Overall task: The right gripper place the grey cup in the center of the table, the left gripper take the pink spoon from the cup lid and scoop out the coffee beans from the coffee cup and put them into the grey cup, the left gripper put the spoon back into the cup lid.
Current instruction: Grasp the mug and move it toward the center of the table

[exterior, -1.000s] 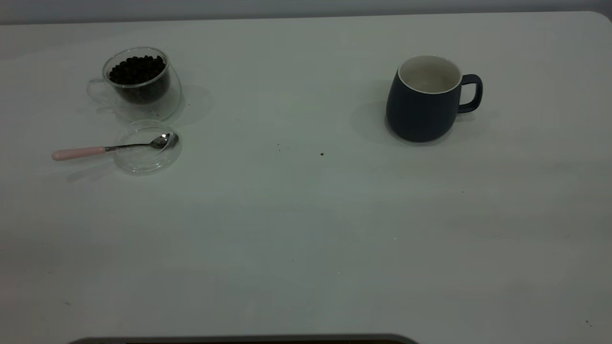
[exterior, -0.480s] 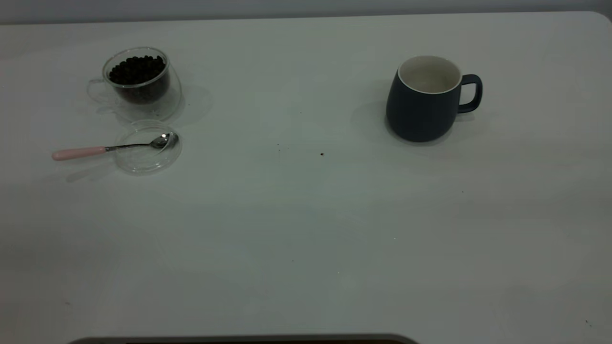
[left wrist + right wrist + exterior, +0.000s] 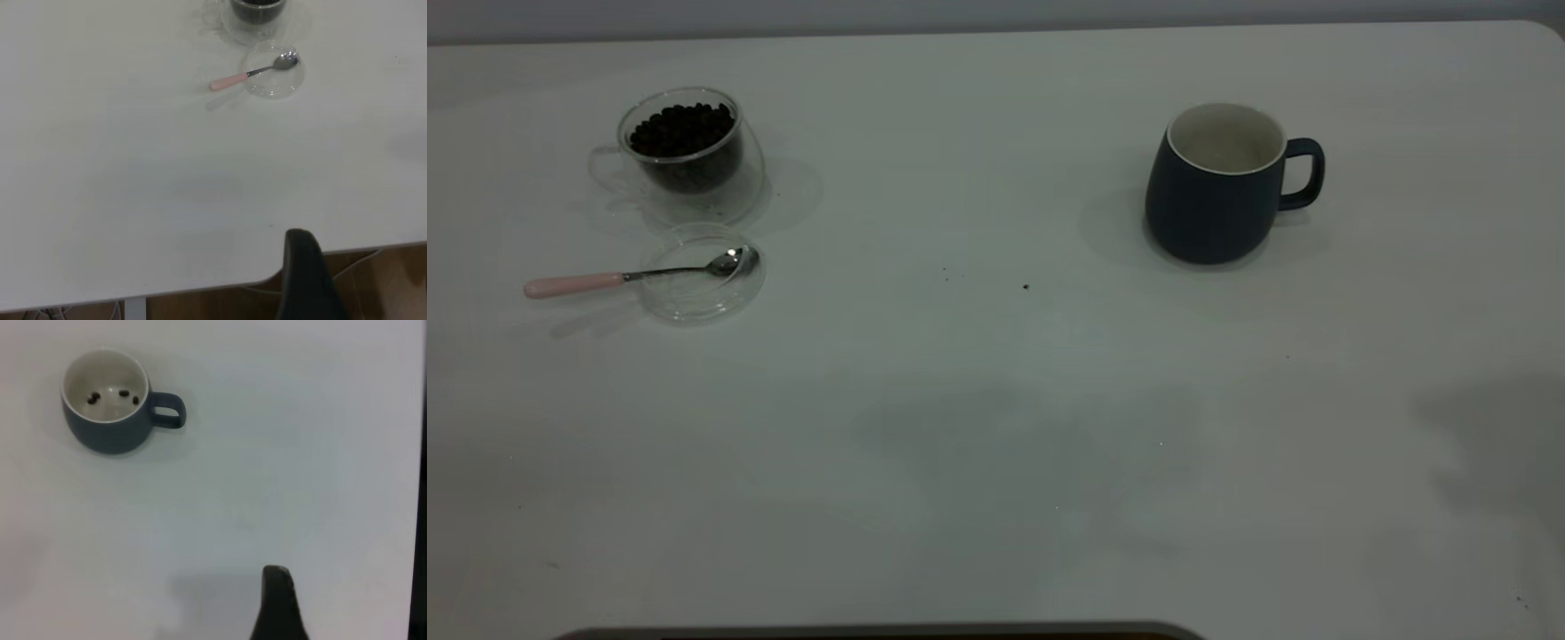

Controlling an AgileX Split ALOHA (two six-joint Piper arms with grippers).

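The grey cup [image 3: 1214,191] stands upright at the back right of the table, handle to the right. The right wrist view shows it [image 3: 107,407] with a few beans inside. The glass coffee cup [image 3: 685,151] full of dark beans stands at the back left. In front of it lies the clear cup lid [image 3: 703,284] with the pink-handled spoon [image 3: 631,276] across it, bowl in the lid. Neither gripper shows in the exterior view. The left gripper [image 3: 303,280] hangs by the table's near edge, far from the spoon [image 3: 250,72]. The right gripper [image 3: 277,603] is well away from the cup.
A few dark crumbs [image 3: 1025,286] lie near the table's middle. The table's front edge [image 3: 200,287] shows in the left wrist view and its side edge [image 3: 410,520] in the right wrist view. A dark rim [image 3: 871,633] runs along the bottom.
Soft shadows have appeared on the table at the front middle and front right. The cups, lid and spoon have not moved.
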